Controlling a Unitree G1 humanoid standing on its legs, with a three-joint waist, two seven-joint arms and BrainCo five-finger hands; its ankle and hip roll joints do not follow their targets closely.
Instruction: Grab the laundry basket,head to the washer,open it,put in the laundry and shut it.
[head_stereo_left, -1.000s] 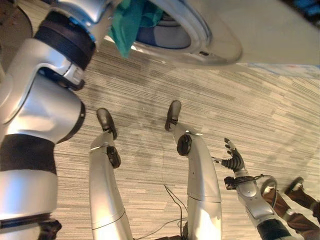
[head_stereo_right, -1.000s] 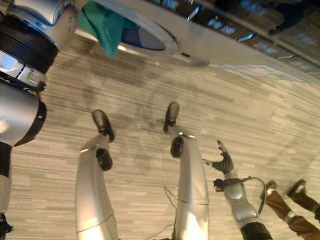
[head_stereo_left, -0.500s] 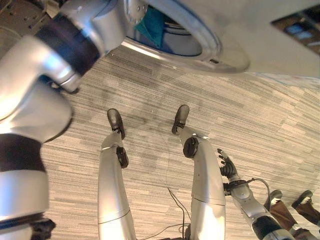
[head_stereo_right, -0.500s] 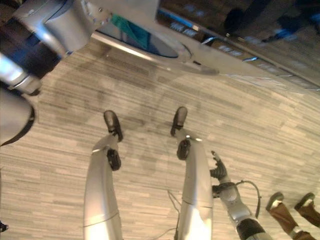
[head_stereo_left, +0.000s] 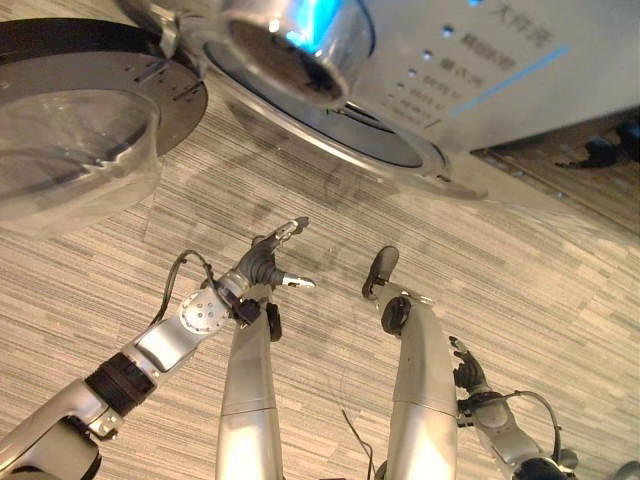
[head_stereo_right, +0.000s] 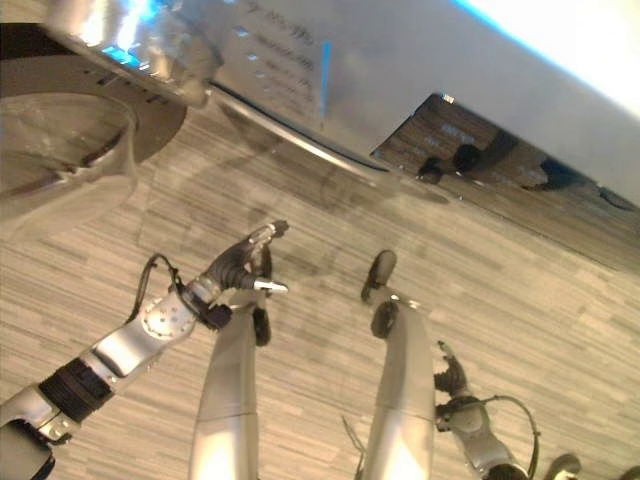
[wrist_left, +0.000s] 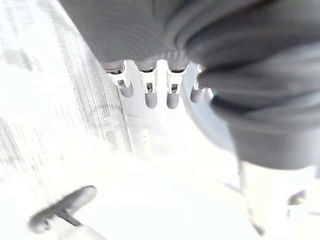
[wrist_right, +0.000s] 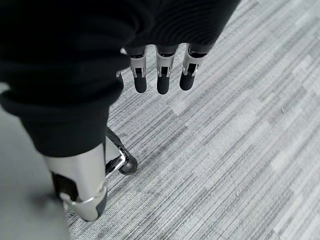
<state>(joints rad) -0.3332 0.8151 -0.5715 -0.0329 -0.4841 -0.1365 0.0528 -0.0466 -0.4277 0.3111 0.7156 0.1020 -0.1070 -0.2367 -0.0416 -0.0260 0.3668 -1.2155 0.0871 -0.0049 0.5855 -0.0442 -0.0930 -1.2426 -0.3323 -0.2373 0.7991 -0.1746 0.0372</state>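
Below washer (head_stereo_left: 480, 60) | door (head_stereo_left: 70, 130) open | left hand (head_stereo_left: 265, 265) empty

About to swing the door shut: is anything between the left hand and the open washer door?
No. In the left eye view the left hand, fingers open, hangs low over bare carpet; nothing lies between it and the washer door up to its left.

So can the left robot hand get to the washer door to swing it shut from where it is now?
Probably yes. The left robot hand is open and holds nothing, with bare floor between it and the open washer door to its left. It hangs apart from the door, so the arm must reach over.
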